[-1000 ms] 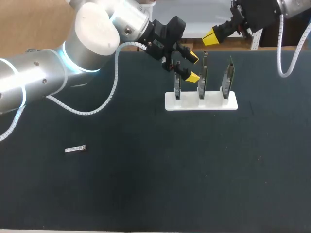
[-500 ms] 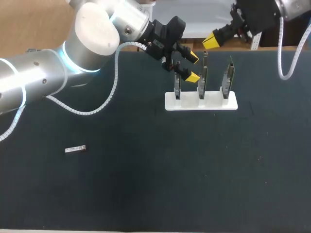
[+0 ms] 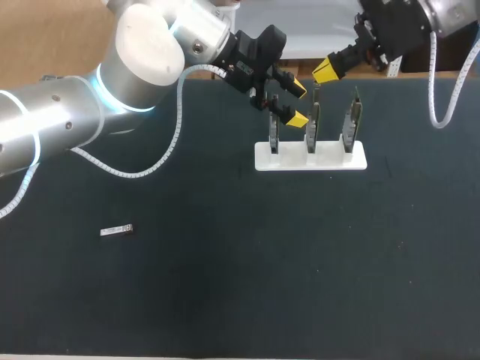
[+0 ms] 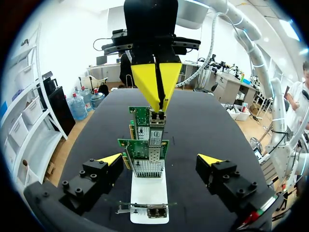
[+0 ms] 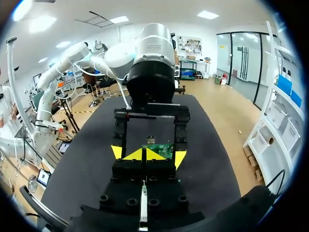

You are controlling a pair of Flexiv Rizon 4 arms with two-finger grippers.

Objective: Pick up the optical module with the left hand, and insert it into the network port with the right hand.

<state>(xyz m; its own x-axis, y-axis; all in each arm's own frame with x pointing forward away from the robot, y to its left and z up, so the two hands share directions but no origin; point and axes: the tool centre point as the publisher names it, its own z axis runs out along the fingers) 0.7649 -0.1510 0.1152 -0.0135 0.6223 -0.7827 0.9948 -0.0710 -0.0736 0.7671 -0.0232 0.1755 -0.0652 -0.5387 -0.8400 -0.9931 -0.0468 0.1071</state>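
The optical module (image 3: pixel 117 230), a small black and silver bar, lies on the dark mat at the left, far from both grippers. My left gripper (image 3: pixel 294 103) hangs open beside the left end of the white stand (image 3: pixel 311 159), which holds three upright green network cards (image 3: pixel 310 120). In the left wrist view my left gripper (image 4: pixel 160 159) frames the cards (image 4: pixel 145 154) between its spread fingers (image 4: pixel 110 158), touching nothing. My right gripper (image 3: pixel 326 71) is shut and empty, just behind and above the middle card. Its joined yellow tips (image 5: pixel 145 153) point at a card's top edge (image 5: pixel 161 147).
The stand's white base (image 4: pixel 149 193) sits on the black mat (image 3: pixel 247 262) near the far edge. My left arm (image 3: pixel 90 105) spans the upper left of the table. Its white cable (image 3: pixel 150 169) droops above the mat.
My right gripper has come down a little toward the top of the middle card. The left arm, the stand and the module have not moved.
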